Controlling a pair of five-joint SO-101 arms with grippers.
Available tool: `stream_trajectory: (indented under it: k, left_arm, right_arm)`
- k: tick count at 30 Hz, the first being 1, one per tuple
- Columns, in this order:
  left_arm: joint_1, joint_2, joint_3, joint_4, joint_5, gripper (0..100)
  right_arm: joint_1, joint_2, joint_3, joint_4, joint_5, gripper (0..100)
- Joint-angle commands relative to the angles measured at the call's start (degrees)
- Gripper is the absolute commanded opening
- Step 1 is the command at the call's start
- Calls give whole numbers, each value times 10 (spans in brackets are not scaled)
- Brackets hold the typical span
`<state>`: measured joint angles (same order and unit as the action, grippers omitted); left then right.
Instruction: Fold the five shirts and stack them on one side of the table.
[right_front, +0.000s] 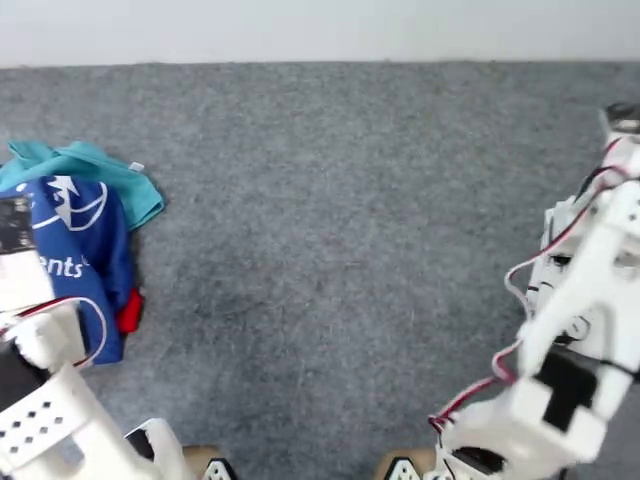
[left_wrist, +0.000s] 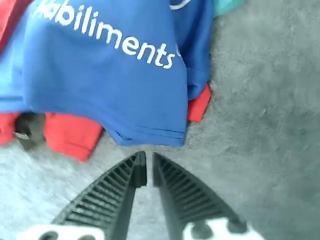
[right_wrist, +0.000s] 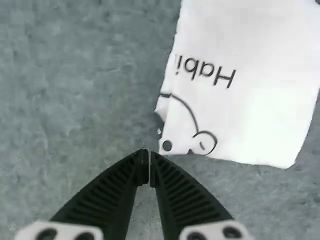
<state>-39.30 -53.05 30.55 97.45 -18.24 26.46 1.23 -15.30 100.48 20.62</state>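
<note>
A pile of folded shirts lies at the table's left side: a blue shirt with white print on top, a teal shirt behind it and a red shirt poking out below. In the left wrist view the blue shirt covers the red shirt, and my left gripper hovers just off the blue hem, shut and empty. My right gripper is shut and empty over the carpet, beside the edge of a white shirt with black print.
Grey felt covers the table, with wide free room in the middle. The left arm's white body stands at the front left and the right arm with red cables at the front right. A pale wall edge runs along the back.
</note>
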Motion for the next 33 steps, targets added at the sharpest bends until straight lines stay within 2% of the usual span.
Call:
stream_trajectory:
  k: [1,6,10,17,20,26,30,33]
  left_arm:
    - [2,3,33,-11,-63,129]
    - [0,3,131,-21,-152,164]
    - [-2,3,211,-85,-157,191]
    - [-2,19,270,-171,-159,216]
    - [-2,89,262,-203,-159,216]
    - [-18,247,156,-209,-156,213]
    - [-57,329,133,-265,-176,213]
    - [-60,394,141,-302,-194,213]
  right_arm:
    - [-22,-98,92,24,-6,9]
    - [-21,-167,254,24,-4,9]
    - [-19,-204,357,23,-4,9]
    - [-19,-233,418,23,-6,9]
    - [-19,-240,440,23,-6,9]
    - [-18,-266,476,23,-6,9]
    - [-18,-280,490,23,-6,9]
    - [-18,-289,497,23,-7,9]
